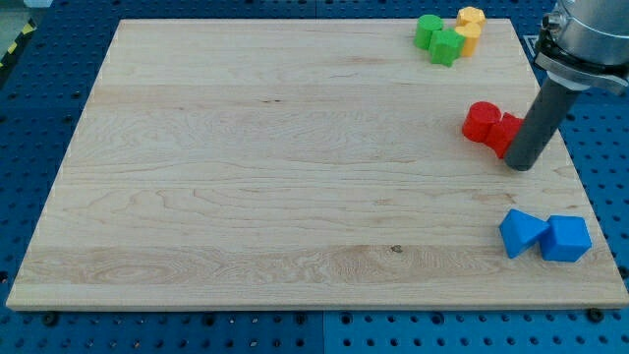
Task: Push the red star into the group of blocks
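You see the pale wooden desk point(246, 177) mostly bare; at its top right sit two green blocks point(436, 37) and two yellow blocks point(470, 28). Below them, the red round block point(482, 122) touches the red star point(507, 134), with my tip point(523, 165), a gripless tool grasping nothing, against the star's right. Two blue blocks point(543, 236) lie bottom right.
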